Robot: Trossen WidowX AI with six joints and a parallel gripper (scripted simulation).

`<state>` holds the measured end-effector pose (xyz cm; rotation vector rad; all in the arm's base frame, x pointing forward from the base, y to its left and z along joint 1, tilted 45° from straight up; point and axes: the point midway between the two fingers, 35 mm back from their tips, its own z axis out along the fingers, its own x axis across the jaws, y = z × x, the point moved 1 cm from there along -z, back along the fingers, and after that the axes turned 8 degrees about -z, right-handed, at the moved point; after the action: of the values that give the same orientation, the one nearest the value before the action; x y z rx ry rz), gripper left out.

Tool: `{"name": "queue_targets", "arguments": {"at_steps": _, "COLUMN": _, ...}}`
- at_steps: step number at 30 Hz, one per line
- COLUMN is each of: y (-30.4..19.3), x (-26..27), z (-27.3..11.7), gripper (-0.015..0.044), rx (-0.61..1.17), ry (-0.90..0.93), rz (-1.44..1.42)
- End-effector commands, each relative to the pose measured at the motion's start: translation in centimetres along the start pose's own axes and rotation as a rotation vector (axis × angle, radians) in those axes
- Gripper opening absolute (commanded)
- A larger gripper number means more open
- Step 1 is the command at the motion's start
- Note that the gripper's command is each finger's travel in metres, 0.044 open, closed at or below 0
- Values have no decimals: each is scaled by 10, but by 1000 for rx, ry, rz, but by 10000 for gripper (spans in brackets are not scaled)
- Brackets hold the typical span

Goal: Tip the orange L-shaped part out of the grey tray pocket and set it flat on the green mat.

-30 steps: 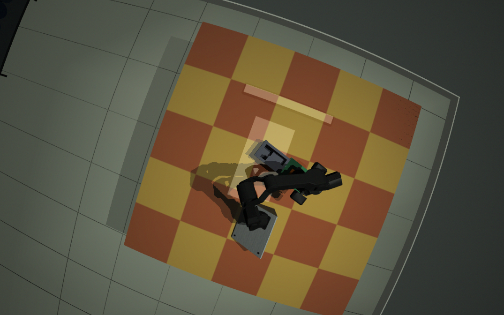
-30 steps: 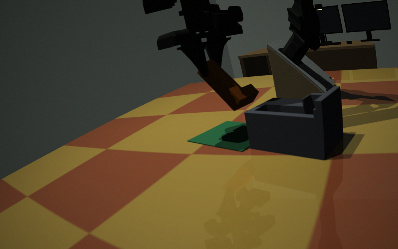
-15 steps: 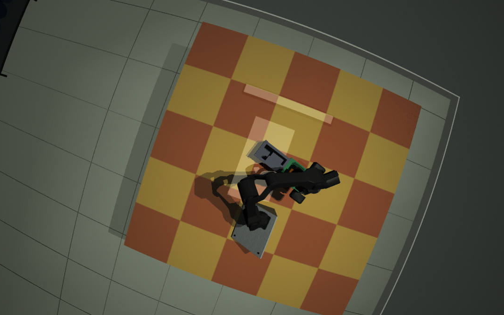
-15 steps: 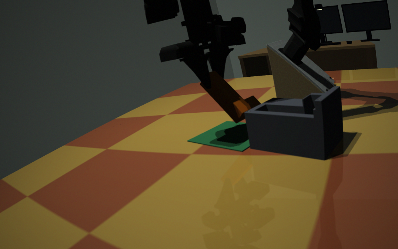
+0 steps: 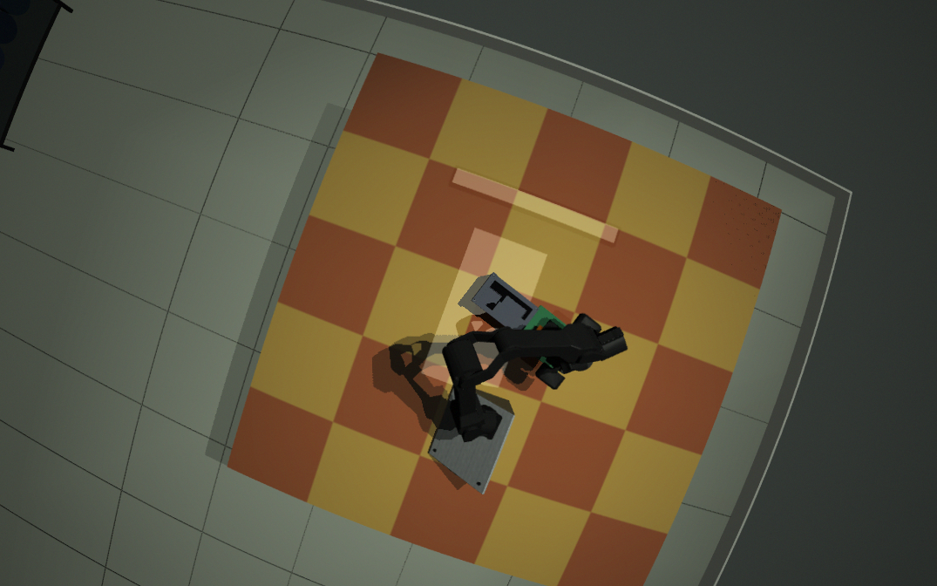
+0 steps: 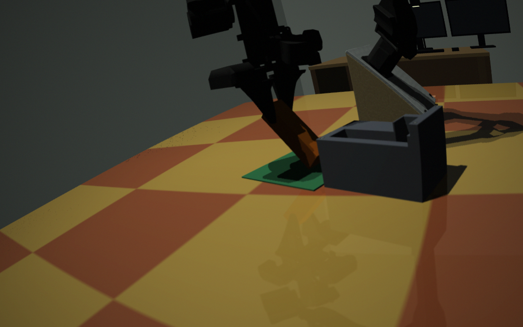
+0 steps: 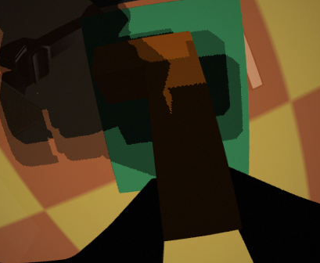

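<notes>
You are carrying the orange L-shaped part (image 6: 294, 132) in the gripper (image 6: 274, 106), which is clenched on the part's plain end — the fingers are gripping it from both sides while the L-shaped end is hanging lowest. The part is slanting steeply, its low end sitting just above the green mat (image 6: 273, 175) and close beside the wall of the grey tray (image 6: 381, 166), whose pocket (image 5: 505, 296) is now standing vacant. In the wrist view the part is lying over the mat, with its foot toward the far edge near the tray.

To finish this placing step well, you should be flattening the part as you lower it. I judge that releasing at this tilt would let it drop and perhaps roll onto a side, so be rotating the wrist until the long face is running parallel to the mat, top side up. Be keeping the foot off the tray wall — a nudge there could twist the part in the fingers. Be easing down until the underside is resting on the green, then open up and withdraw straight upward.
</notes>
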<state>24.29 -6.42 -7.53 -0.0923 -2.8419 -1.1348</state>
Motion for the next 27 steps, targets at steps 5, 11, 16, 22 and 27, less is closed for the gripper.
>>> {"name": "queue_targets", "arguments": {"at_steps": 5, "y": 0, "x": 0, "z": 4, "gripper": 0, "rx": -3, "ry": -3, "rz": 4}}
{"name": "queue_targets", "arguments": {"at_steps": 11, "y": 0, "x": 0, "z": 4, "gripper": 26, "rx": -1, "ry": 1, "rz": 1}}
{"name": "queue_targets", "arguments": {"at_steps": 16, "y": 0, "x": 0, "z": 4, "gripper": 157, "rx": -1, "ry": 1, "rz": 1}}
{"name": "queue_targets", "arguments": {"at_steps": 22, "y": -1, "x": -2, "z": -11, "gripper": 315, "rx": 0, "ry": 0, "rz": 2}}
{"name": "queue_targets", "arguments": {"at_steps": 27, "y": -1, "x": -1, "z": -74, "gripper": 400, "rx": 1, "ry": -2, "rz": 5}}
